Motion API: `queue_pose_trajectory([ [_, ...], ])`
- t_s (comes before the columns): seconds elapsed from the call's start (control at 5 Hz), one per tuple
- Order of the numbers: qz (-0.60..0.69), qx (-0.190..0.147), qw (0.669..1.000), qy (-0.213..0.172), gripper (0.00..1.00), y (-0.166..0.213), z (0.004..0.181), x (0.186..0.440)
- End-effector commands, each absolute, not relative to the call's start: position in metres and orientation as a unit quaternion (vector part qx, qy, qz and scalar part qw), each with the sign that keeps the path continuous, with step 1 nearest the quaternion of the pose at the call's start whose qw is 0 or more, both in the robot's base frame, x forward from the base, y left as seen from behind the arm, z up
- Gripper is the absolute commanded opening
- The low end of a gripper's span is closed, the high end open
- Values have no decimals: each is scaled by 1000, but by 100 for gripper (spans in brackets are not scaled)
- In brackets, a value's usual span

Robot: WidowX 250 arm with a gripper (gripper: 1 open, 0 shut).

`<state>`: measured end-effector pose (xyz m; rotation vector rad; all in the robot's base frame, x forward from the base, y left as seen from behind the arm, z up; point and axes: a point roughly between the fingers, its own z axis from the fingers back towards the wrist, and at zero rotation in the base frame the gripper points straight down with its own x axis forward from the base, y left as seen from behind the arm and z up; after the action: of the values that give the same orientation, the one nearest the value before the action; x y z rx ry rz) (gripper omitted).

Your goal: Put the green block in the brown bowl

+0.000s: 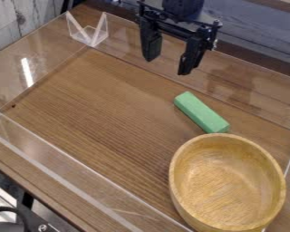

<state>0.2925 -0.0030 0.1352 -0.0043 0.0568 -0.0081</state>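
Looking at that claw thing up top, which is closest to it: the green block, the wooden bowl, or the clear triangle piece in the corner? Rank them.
From the gripper:
1. Green block, just below it.
2. Clear triangle piece, to its left.
3. Brown bowl, bottom right.

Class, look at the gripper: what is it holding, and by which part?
Nothing. The gripper hangs open above the table, while the green block lies untouched beside the brown bowl.

The black pincer (pixel 167 54) hangs high at the frame's top, pointing downward, its 2 fingers spread wide apart.
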Motion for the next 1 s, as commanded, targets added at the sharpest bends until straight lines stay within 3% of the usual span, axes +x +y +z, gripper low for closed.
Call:
queue_pose_trajectory([
  [0.0,16,0,999,32,100,5,129,291],
  [0.6,148,-7,988,-47,100,127,139,279],
  [0.8,186,-6,980,-68,100,128,133,293],
])
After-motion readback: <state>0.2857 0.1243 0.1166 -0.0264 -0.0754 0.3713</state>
